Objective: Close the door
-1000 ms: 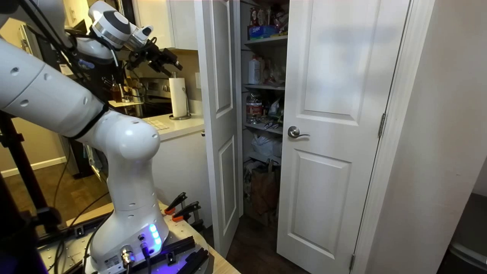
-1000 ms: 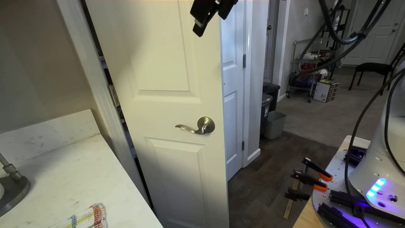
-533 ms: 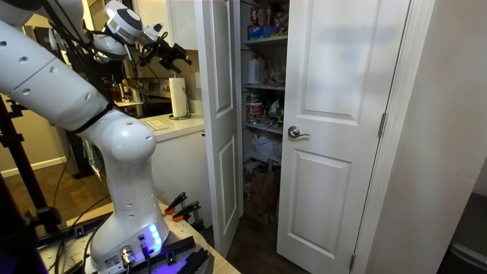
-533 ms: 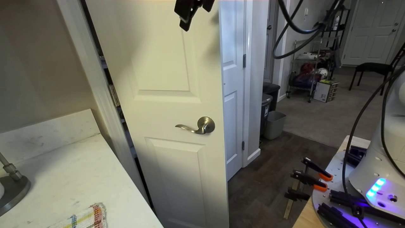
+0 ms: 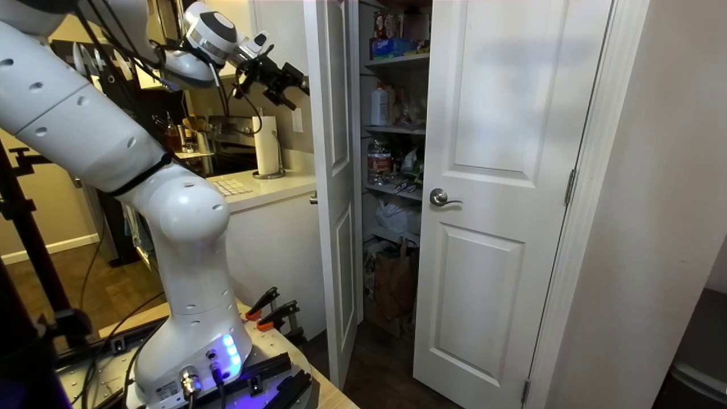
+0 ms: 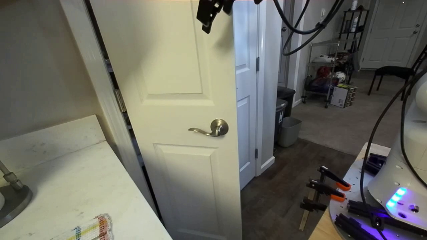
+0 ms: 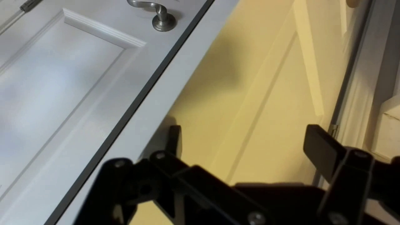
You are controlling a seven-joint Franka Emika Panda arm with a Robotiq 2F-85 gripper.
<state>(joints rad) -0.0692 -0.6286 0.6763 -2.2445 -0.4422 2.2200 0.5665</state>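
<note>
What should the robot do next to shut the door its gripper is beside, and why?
I'd have the gripper nudge the door gently toward the shelves. The door stands open, with the shelves showing past it, and the gripper is open on its outer side, near its free edge. A push there should probably swing it toward shut; whether they touch is hard to tell.

- Open strip of floor (image 6: 270, 200) between the door (image 6: 173, 123) and the table edge (image 6: 323, 231) facing it.
- Clamps (image 6: 322, 188) jut over it from that edge.
- The door stands between gripper (image 7: 247, 143) and shelves (image 5: 397, 130).
</note>
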